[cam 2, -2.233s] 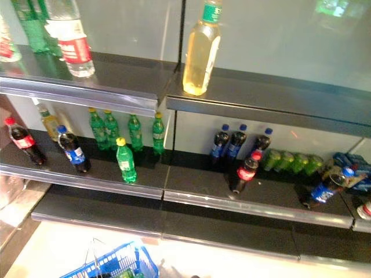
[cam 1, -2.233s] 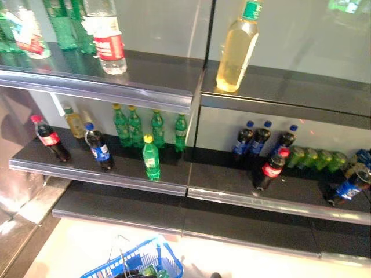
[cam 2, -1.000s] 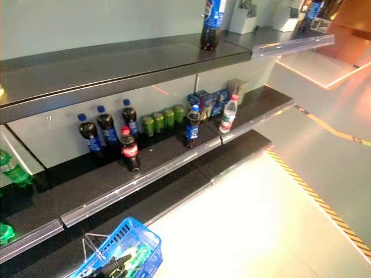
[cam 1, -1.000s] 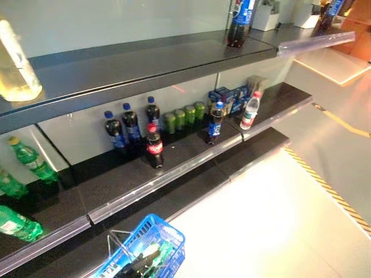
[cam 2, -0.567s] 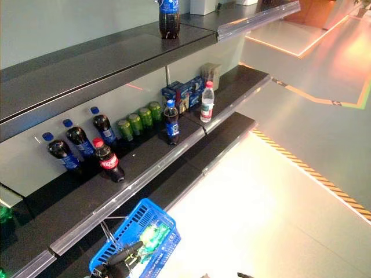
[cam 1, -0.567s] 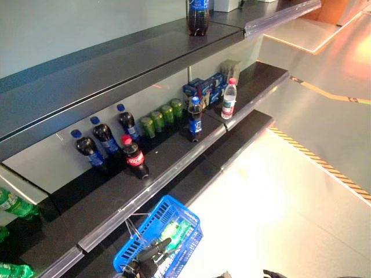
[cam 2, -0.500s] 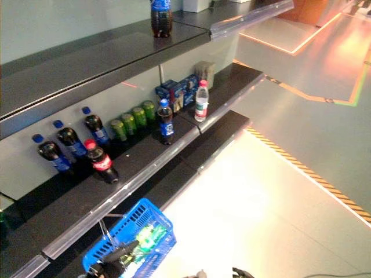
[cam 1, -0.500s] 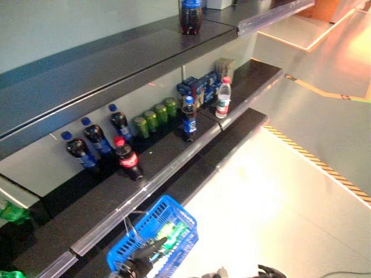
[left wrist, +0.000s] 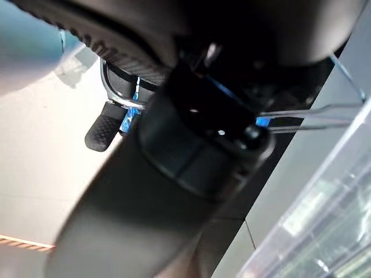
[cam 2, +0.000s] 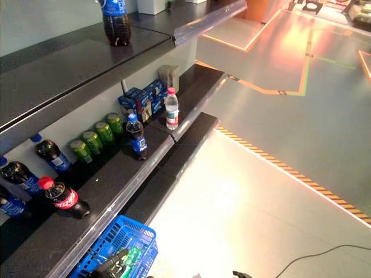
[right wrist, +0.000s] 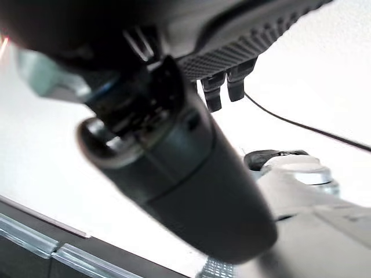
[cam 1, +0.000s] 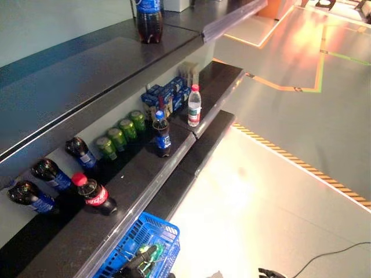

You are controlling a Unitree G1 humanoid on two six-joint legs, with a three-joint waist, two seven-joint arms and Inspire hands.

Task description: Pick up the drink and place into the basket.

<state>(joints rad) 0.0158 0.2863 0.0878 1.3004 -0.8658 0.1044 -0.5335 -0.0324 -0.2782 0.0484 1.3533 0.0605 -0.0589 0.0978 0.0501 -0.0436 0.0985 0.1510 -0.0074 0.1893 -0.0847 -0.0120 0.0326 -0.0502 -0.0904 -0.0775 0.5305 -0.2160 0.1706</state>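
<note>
A blue wire basket (cam 1: 149, 230) hangs low at the left, beside the bottom shelf. A green drink bottle (cam 1: 149, 253) lies inside it. My left hand (cam 1: 133, 266) is curled round the basket's handle; the left wrist view shows the handle's wire past the hand. On the middle shelf stand a red-capped cola bottle (cam 1: 93, 194), a blue-capped cola bottle (cam 1: 162, 134), a water bottle (cam 1: 194, 106) and green cans (cam 1: 119, 135). My right hand (right wrist: 191, 168) hangs over the floor with relaxed fingers (right wrist: 223, 87) and nothing in it.
More blue-capped bottles (cam 1: 49, 174) lean at the shelf's back left. Blue boxes (cam 1: 165, 95) stand behind the water bottle. One dark bottle (cam 1: 149, 16) stands on the top shelf. Open floor with striped tape (cam 1: 301, 171) spreads to the right.
The whole picture has swung right along the shelves, so the camera moved; the green bottles on the shelf have left the view. The basket stays in my left hand.
</note>
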